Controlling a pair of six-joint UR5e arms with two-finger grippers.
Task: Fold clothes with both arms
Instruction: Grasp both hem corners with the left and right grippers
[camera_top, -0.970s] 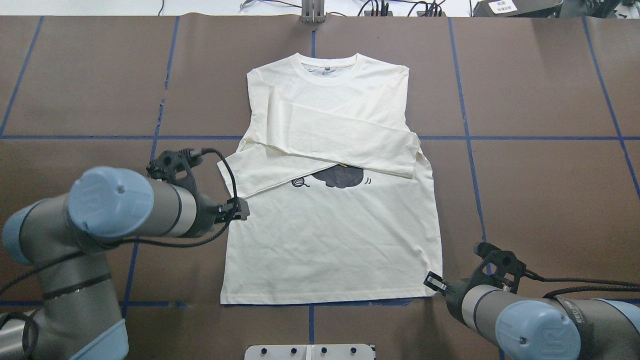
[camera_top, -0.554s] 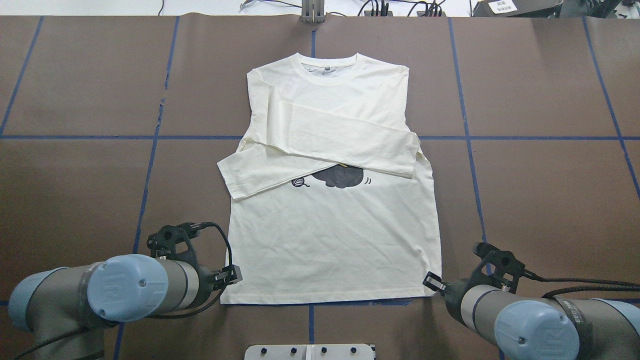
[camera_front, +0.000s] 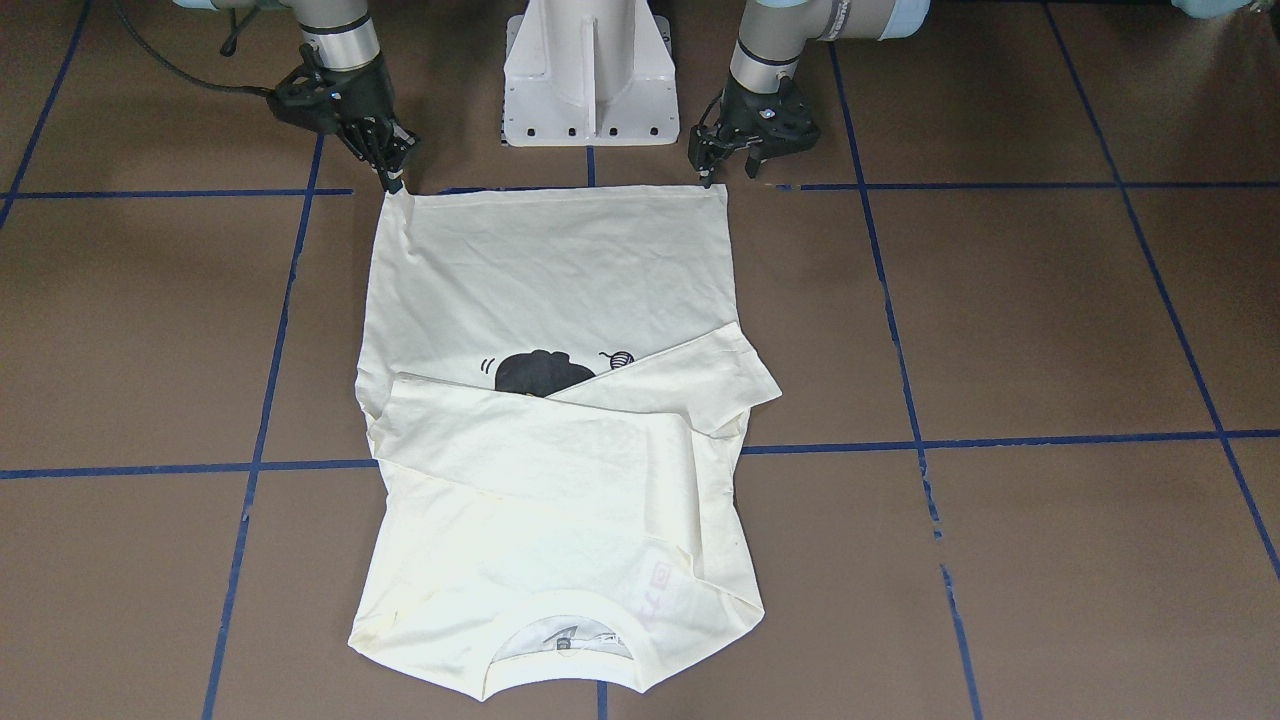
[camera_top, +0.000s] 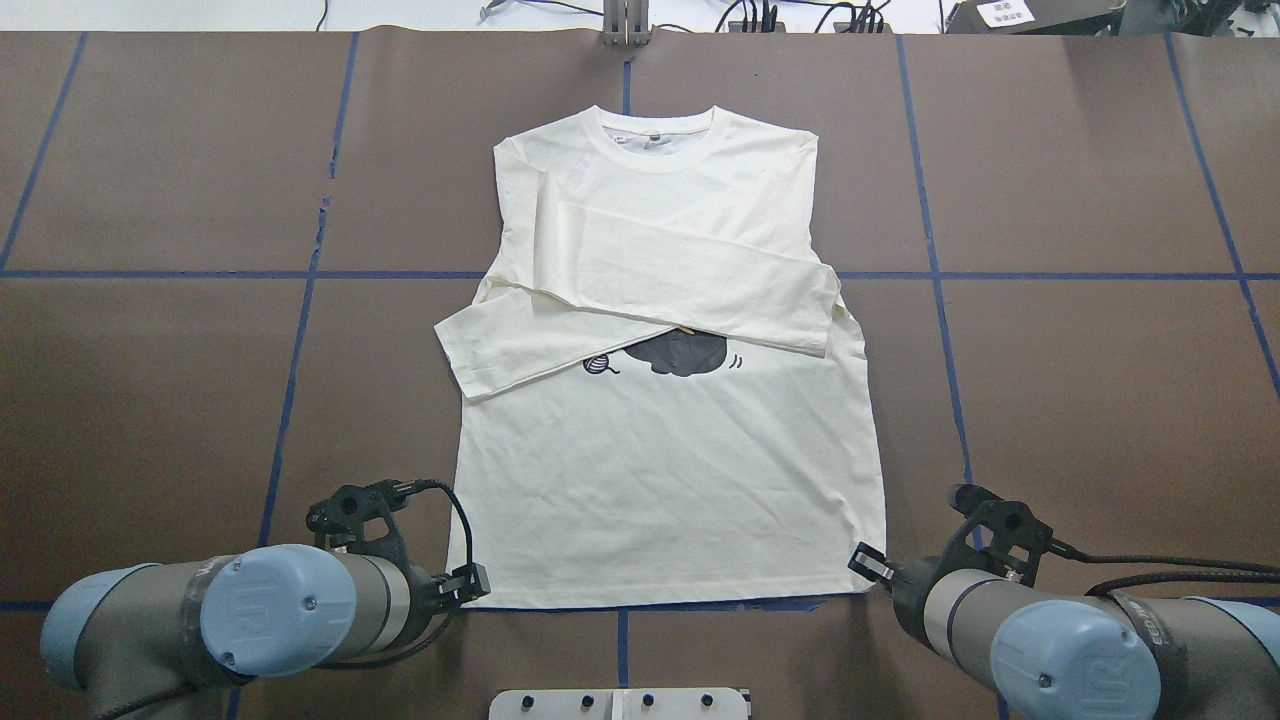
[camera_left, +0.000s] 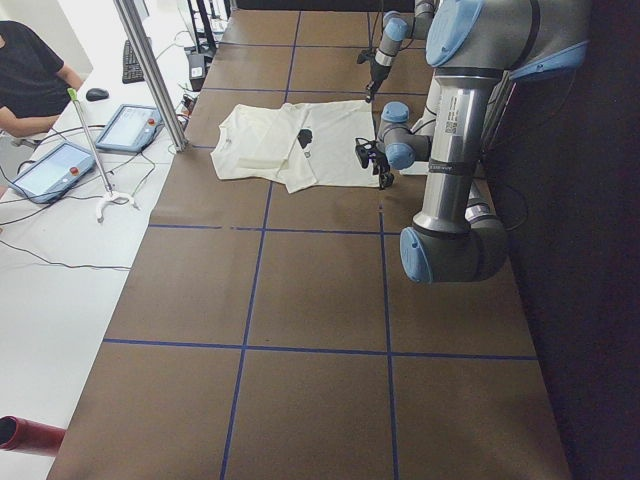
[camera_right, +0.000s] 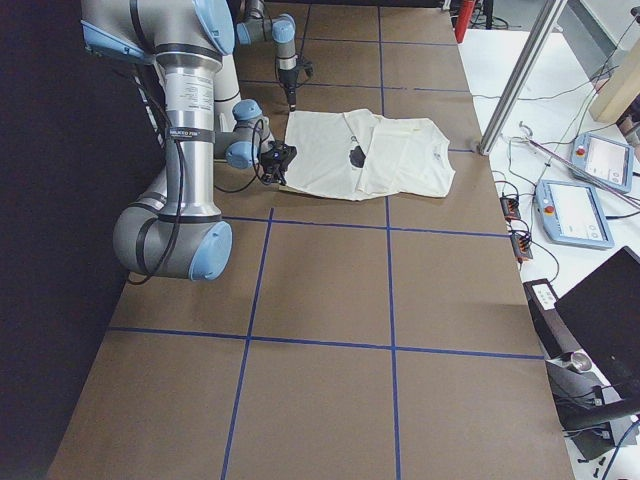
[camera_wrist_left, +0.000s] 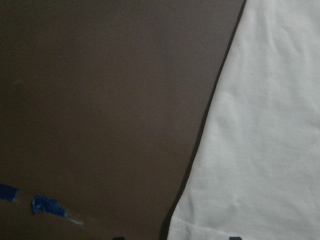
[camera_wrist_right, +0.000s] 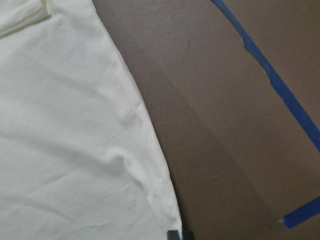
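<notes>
Left hand (camera_front: 728, 170) sits low at the near hem corner (camera_wrist_left: 172, 231) of the cream-white long-sleeved cotton T-shirt (camera_top: 660, 480). Its fingers are spread wide, one on either side of the corner, with nothing gripped yet. Right hand (camera_top: 865, 563) is at the opposite hem corner (camera_wrist_right: 170, 220) with its fingertips drawn together on the cloth, so it looks pinched on it; in the front-facing view that corner peaks up slightly toward the tips. The straight hem runs between the two hands, flat on the brown paper-covered table (camera_top: 1050, 380). Likely reason for one hand per corner: the hem can lift evenly and carry away from the robot for a bottom-to-top fold, but the left hand must close first. Just beyond the hands the shirt body is flat and lightly wrinkled. Further out, the upper sleeve (camera_top: 700, 280) lies across the chest over the lower sleeve (camera_top: 510, 350), hiding most of the black cat print (camera_top: 680, 353). This probably keeps the sleeves tucked in so the outline stays rectangular. The round collar (camera_top: 658, 155) is farthest from both hands. A one-sided grip would skew the fold.
</notes>
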